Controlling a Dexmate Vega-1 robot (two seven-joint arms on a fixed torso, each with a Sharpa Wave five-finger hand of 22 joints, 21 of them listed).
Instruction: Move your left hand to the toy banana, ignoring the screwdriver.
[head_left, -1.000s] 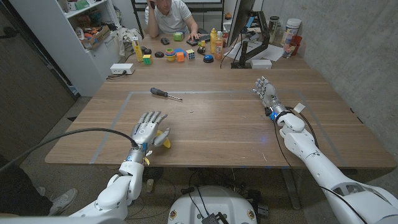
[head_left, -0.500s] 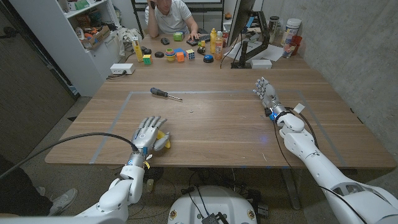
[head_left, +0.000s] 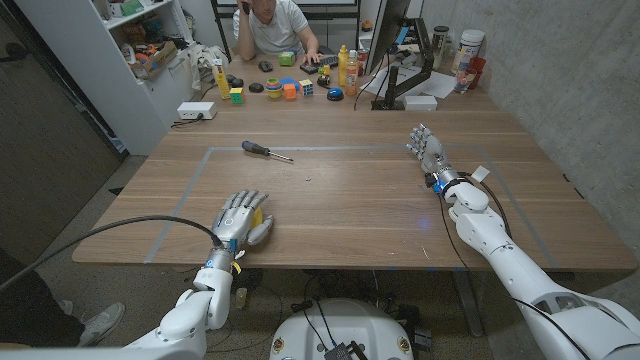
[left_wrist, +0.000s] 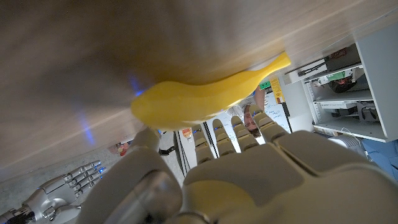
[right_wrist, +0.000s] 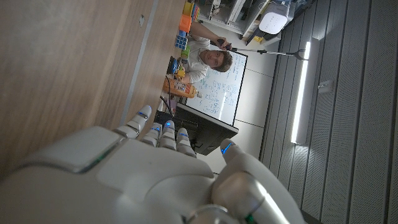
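Two robot hands reach over a wooden bench from its near edge. The left robot hand sits close to the near edge, left of the middle, with its fingers spread and stretched forward over the toy banana. In the head view only a yellow strip of the banana shows along the hand's inner side and beside the thumb; the rest lies under the palm. In the left wrist view the toy banana lies on the wood under the left robot hand, its narrow stem pointing away to one side. The fingers are extended rather than wrapped round it, and the hand has hold of nothing; whether the palm touches the fruit cannot be told. The screwdriver, black-handled with a metal shaft, lies well apart, farther back on the bench and slightly toward the middle. The right robot hand is far across the bench on the right side, standing with its fingers loosely apart and pointing toward the far edge, holding nothing; in the right wrist view the right robot hand shows the same loose spread. At the far end a person sits behind coloured toys and bottles.
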